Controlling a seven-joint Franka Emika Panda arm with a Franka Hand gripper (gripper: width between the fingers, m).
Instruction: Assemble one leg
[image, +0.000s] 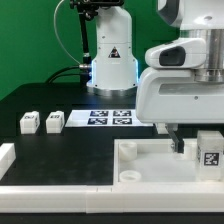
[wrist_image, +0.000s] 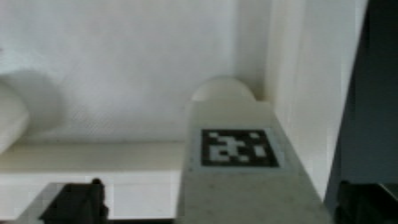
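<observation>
A leg (image: 210, 150), a small white block with a black-and-white marker, stands upright on the large white tray-like piece (image: 150, 165) near its corner on the exterior view's right. My gripper (image: 195, 150) is low over it, with one dark finger (image: 178, 146) beside the leg. In the wrist view the leg (wrist_image: 240, 150) lies between the two dark fingertips (wrist_image: 75, 202), with a gap on one side. The gripper (wrist_image: 214, 208) is open around the leg. Two more legs (image: 28, 123) (image: 53, 122) stand on the black table at the exterior view's left.
The marker board (image: 110, 118) lies at the back middle in front of the robot base (image: 112, 60). A white edge piece (image: 6, 155) sits at the exterior view's left. The tray-like piece has a round corner socket (image: 127, 148).
</observation>
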